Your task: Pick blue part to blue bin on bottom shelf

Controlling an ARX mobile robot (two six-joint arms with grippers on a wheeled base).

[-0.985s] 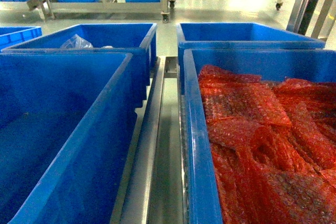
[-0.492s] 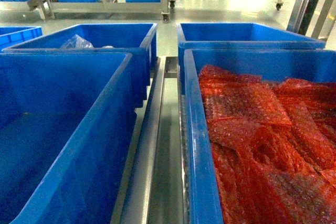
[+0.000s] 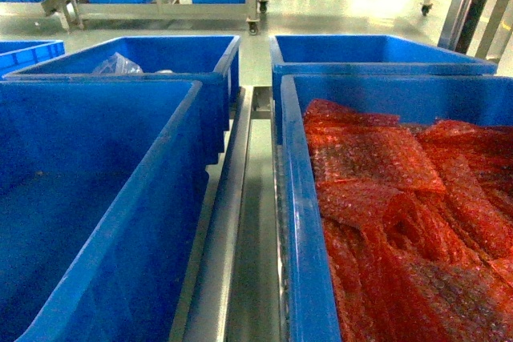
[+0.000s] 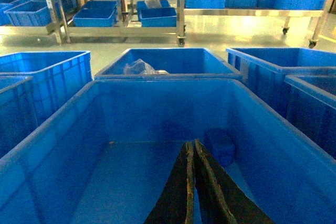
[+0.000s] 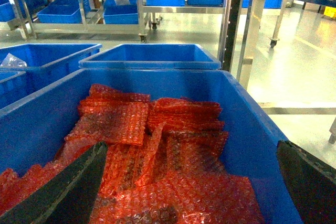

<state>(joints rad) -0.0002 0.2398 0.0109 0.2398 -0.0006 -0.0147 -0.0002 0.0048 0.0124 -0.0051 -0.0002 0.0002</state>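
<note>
Two grippers show only in their own wrist views, none in the head view. At the bottom centre of the left wrist view, the left gripper has its dark fingers pressed together with nothing between them, hanging above the floor of a large blue bin. Just beyond the fingertips, right of centre, sits a small blue blocky piece against the bin's floor and far wall; I judge this to be the blue part, though its colour merges with the bin and its outline is faint. In the right wrist view the right gripper is spread wide, one finger at lower left, the other at lower right, over a bin heaped with red bubble wrap. In the head view these two near bins sit side by side with a steel rail between them. Further up the frame stand two more bins, the left one holding a clear plastic bag. Racks with more bins fill the top of the frame. The task looks barely begun: the part is ungrasped, and pickup, carrying and placing on the bottom shelf all remain.
</note>
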